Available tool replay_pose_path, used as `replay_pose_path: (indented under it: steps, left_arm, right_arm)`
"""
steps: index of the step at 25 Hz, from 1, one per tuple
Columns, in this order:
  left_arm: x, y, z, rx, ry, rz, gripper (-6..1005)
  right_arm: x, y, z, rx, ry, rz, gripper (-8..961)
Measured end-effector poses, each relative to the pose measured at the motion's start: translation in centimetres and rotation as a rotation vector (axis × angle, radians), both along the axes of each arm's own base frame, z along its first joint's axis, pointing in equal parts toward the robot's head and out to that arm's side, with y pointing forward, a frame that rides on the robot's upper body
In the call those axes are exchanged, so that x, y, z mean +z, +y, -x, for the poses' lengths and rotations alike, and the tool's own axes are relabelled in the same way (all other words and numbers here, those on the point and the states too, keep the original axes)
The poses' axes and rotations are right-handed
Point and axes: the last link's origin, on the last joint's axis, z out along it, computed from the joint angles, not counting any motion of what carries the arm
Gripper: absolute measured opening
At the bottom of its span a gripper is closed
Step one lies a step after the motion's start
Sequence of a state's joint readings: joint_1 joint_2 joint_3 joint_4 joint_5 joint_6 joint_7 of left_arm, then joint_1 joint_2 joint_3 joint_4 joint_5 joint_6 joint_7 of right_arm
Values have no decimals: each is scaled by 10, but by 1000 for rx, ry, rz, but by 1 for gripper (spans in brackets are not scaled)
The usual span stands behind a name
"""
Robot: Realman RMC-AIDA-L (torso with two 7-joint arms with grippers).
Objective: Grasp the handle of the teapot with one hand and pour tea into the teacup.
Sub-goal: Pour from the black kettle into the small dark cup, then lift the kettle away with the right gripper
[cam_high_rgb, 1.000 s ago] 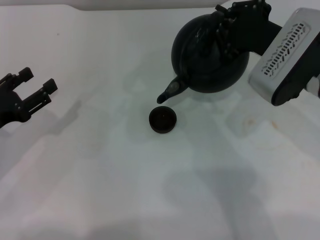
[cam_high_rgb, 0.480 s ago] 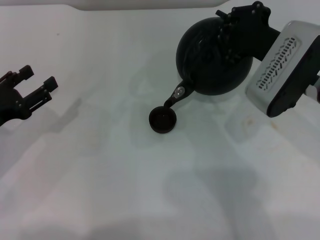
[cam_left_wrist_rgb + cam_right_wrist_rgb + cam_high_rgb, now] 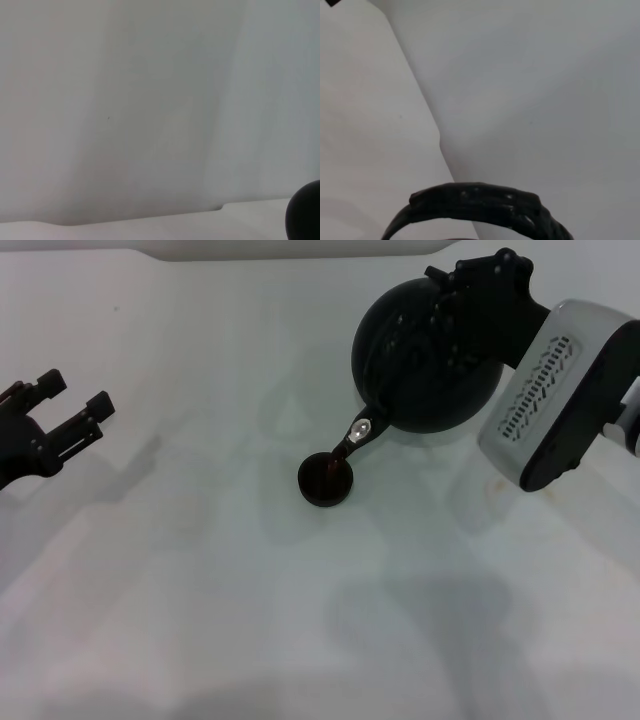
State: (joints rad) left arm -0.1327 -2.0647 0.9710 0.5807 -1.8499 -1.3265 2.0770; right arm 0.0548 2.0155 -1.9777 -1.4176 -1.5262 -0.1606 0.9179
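Two grippers show in the head view, only one at work. The right gripper (image 3: 478, 295) is clamped on the handle (image 3: 445, 315) of the black teapot (image 3: 425, 360), holding the pot off the white table (image 3: 200, 570) and tipped toward the robot's left, at the far right of the table. Its spout (image 3: 352, 440), with a silvery spot, points down and ends right over the rim of the small dark teacup (image 3: 326, 480), which stands on the table near the middle. The left gripper (image 3: 72, 405) hangs at the far left edge, fingers spread apart and holding nothing, well apart from the teacup. From the right wrist view, the ribbed handle (image 3: 480, 202) arches across the frame.
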Motion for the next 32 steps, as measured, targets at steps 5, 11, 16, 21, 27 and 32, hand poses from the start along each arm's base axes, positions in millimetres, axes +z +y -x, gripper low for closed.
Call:
replay_pose_path:
  steps: [5, 11, 16, 21, 27, 32]
  left_arm:
    - [0, 1, -1, -3, 0, 0, 758]
    - [0, 2, -2, -5, 0, 0, 760]
    - [-1, 3, -1, -4, 6, 6, 760]
    - [-1, 4, 0, 2, 13, 6, 761]
    - [-2, 4, 0, 2, 15, 7, 760]
    - [-2, 5, -1, -1, 15, 7, 759]
  right_arm:
    - [-3, 0, 1, 5, -25, -20, 107]
    - [-3, 0, 0, 4, -28, -22, 107]
    - [-2, 0, -1, -3, -25, -26, 107]
    - [-2, 1, -1, -9, -15, -22, 106]
    - [1, 3, -2, -29, 40, -4, 106]
    - [12, 3, -5, -45, 142, 44, 106]
